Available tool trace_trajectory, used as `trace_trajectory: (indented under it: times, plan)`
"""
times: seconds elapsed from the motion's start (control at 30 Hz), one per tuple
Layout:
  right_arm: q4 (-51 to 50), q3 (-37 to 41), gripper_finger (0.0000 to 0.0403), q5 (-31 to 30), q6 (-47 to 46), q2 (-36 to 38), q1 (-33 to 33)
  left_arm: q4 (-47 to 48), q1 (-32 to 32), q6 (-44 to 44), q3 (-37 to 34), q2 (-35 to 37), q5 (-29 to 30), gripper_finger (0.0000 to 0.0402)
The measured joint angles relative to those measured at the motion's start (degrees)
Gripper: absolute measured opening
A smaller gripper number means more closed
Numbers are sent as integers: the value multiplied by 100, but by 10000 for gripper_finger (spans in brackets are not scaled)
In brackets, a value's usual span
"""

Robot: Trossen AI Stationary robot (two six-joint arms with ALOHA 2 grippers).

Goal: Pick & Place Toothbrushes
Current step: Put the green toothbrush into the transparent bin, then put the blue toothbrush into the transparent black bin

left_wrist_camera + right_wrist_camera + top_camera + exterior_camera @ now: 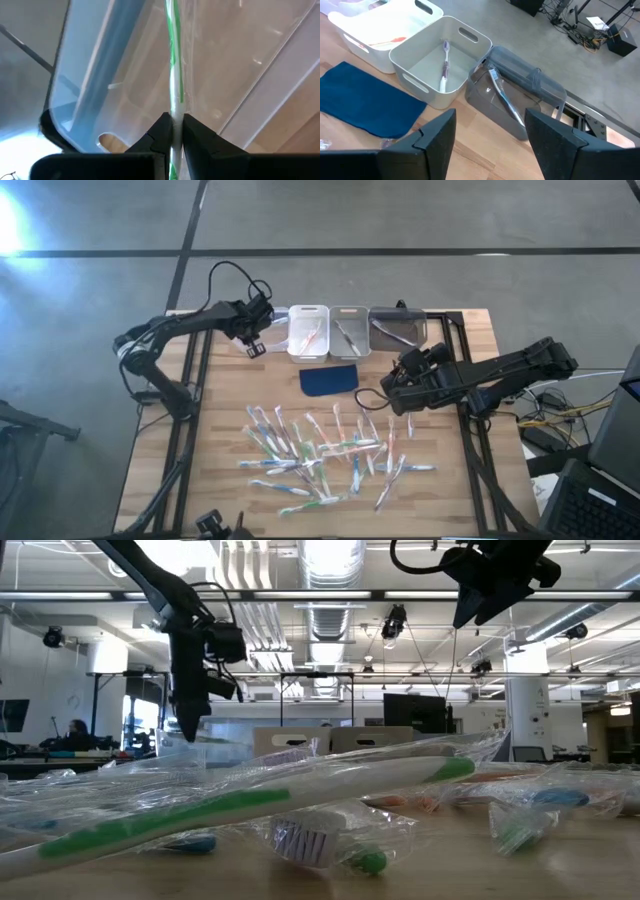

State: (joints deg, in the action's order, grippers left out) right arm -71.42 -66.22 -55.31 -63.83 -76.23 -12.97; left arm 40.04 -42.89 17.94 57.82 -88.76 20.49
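From above, the wooden slatted worktop [230, 480] carries a loose scatter of thin whitish plastic toothbrushes [320, 455] across its near half, most lying with their long axes running near to far or aslant. Along the far edge stand four small bins in a row: a clear plastic bin [268, 328] at the left, a white plastic bin [308, 332], a light grey bin [349, 331] and a smoky grey translucent bin [397, 328]. A dark blue rounded rectangular pad [329, 379] lies just near of them. The left claw [254, 343] hangs at the clear bin; the right claw [390, 388] hovers right of the pad.

At worktop height, a green-accented white toothbrush in clear wrapping [230, 802] lies crosswise in the foreground, which the overhead camera does not single out. The left claw [187, 725] points steeply down; the right claw [478, 608] hangs high.

The left wrist camera shows what no other does: the left claw [175, 125] pinches a green-striped white toothbrush [173, 55], its long axis running straight out between the fingers into the clear bin [95, 65].

The right wrist camera shows the right claw [490, 132] spread wide and holding nothing. It also reveals bin contents: a purple-headed brush [444, 65] in the light grey bin [435, 60], a blue one [502, 95] slanted in the smoky bin [520, 100], an orange one [390, 42] in the white bin [370, 35].
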Motion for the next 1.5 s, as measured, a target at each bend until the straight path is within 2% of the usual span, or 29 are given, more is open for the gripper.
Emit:
trace_trajectory:
  times: [0.23,0.6,1.1,1.3,1.5]
  plan:
    - [0,0,225,0,0,0,0,-198,0,-16,0,-296,-11,37]
    - [0,0,262,0,1,0,2,-298,0,-21,0,-640,-31,40]
    - [0,0,309,-4,1,4,1,-291,9,20,7,-561,-28,146]
    - [0,0,327,-13,0,4,0,-234,57,-113,7,-293,-31,150]
    - [9,0,346,-17,0,9,2,-233,159,-156,7,400,-31,149]
